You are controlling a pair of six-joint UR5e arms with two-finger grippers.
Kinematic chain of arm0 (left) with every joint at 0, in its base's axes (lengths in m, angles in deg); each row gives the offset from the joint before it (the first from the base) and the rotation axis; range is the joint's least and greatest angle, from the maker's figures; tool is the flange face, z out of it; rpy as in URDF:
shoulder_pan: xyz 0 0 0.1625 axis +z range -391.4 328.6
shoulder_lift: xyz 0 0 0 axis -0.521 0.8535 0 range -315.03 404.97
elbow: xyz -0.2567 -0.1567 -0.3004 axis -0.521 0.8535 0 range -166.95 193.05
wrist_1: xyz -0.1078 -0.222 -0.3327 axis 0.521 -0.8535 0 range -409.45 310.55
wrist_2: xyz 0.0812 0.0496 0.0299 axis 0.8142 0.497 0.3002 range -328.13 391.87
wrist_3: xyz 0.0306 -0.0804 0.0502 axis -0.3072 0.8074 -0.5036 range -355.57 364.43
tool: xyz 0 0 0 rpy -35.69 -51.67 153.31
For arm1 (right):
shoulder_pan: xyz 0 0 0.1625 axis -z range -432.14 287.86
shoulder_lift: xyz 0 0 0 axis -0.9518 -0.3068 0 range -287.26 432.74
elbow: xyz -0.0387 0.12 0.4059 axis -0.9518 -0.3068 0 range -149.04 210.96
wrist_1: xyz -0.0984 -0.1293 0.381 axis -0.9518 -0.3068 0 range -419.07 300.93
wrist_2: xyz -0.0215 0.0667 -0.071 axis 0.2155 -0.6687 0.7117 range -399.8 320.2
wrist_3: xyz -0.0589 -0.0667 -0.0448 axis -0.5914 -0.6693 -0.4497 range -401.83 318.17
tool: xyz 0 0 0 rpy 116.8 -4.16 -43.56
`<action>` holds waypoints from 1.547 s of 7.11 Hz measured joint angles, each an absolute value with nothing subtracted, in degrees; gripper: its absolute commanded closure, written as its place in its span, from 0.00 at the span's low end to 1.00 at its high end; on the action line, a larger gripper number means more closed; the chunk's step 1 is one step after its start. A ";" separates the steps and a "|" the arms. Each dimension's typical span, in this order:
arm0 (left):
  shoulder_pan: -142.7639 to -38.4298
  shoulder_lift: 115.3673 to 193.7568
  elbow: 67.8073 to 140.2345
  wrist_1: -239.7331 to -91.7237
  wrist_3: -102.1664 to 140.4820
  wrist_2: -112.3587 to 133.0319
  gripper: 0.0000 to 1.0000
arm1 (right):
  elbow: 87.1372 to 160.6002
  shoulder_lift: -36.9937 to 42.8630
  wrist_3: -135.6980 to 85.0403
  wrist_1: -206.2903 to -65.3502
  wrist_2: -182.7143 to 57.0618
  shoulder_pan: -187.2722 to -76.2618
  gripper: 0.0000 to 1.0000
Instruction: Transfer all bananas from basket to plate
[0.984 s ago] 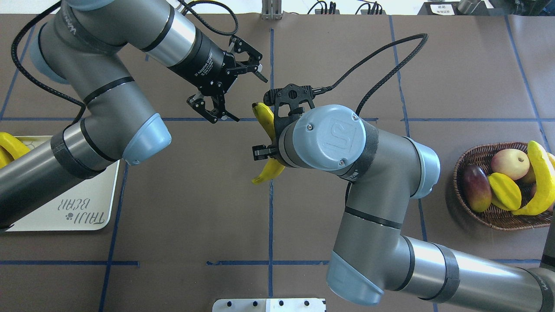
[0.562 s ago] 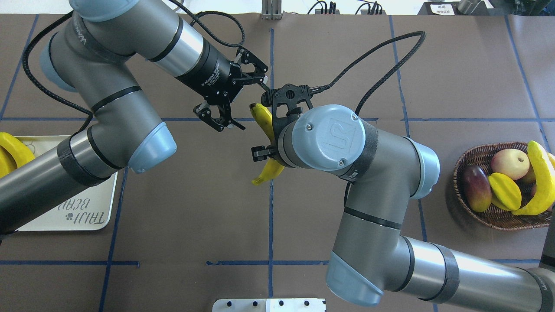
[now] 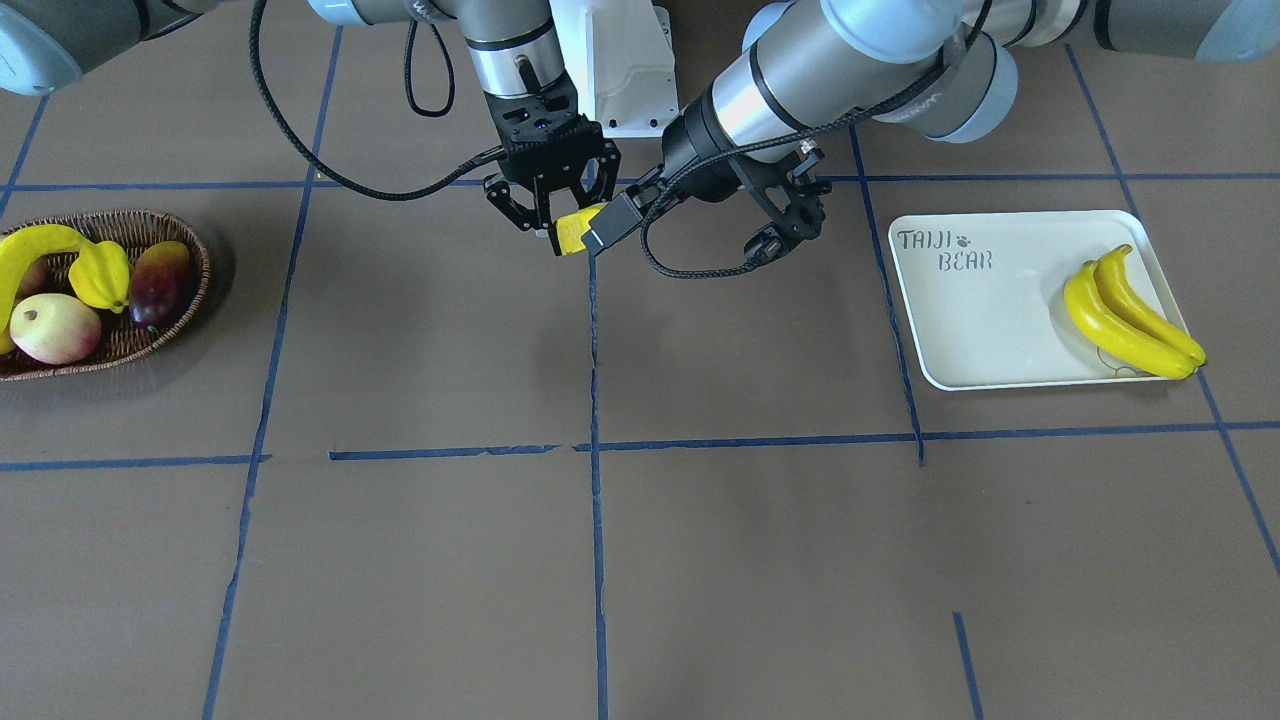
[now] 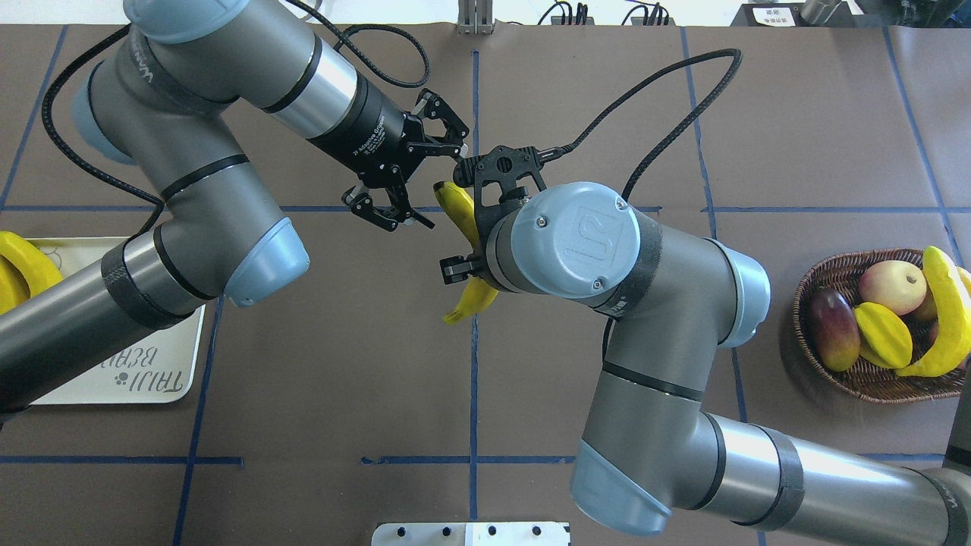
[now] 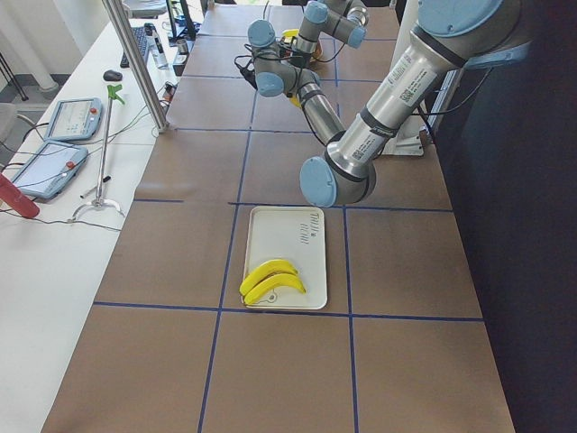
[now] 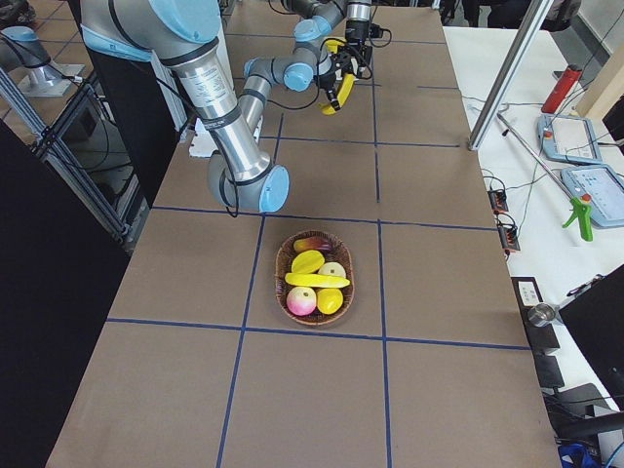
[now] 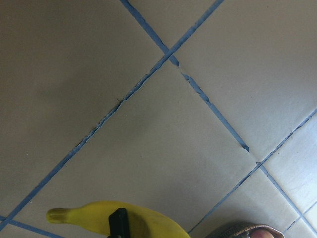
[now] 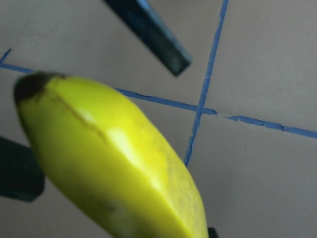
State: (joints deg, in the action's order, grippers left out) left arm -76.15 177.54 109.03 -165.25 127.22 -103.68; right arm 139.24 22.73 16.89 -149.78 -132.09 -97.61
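Note:
My right gripper [image 3: 555,220] is shut on a yellow banana [image 4: 457,216] and holds it above the table's middle; the banana fills the right wrist view [image 8: 119,168]. My left gripper [image 4: 446,187] is open, its jaws on either side of that banana's far end, which shows at the bottom of the left wrist view [image 7: 99,218]. One banana [image 4: 948,311] lies across the brown wicker basket [image 4: 872,383] at the right. Two bananas [image 3: 1130,310] lie on the cream plate [image 3: 980,320] printed TAIJI BEAR.
The basket also holds a yellow-green starfruit [image 4: 884,334], a red-purple mango [image 4: 831,326] and a pink-yellow round fruit [image 4: 887,287]. Both arms meet over the brown table marked with blue tape lines. My left arm hangs over part of the plate [image 4: 144,364].
My left gripper has moved right and toward the held banana, so its open jaws now flank the banana's far end. My right gripper and its banana have barely moved.

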 measured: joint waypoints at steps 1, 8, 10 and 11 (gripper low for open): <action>-76.14 177.52 109.03 -165.33 127.16 -103.72 0.36 | 139.24 22.73 16.67 -149.78 -132.09 -97.61 0.99; -75.66 177.57 109.20 -165.58 127.12 -103.75 0.38 | 139.42 22.65 15.77 -149.78 -132.09 -97.62 0.99; -75.62 177.57 109.20 -165.63 127.07 -103.75 0.42 | 139.48 22.64 15.74 -149.78 -132.09 -97.62 0.98; -75.50 177.54 109.20 -165.62 127.05 -103.74 0.50 | 139.52 22.65 15.74 -149.78 -132.09 -97.62 0.98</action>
State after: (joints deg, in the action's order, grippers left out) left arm -75.50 177.54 109.20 -165.62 127.05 -103.74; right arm 139.52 22.65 15.74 -149.78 -132.09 -97.62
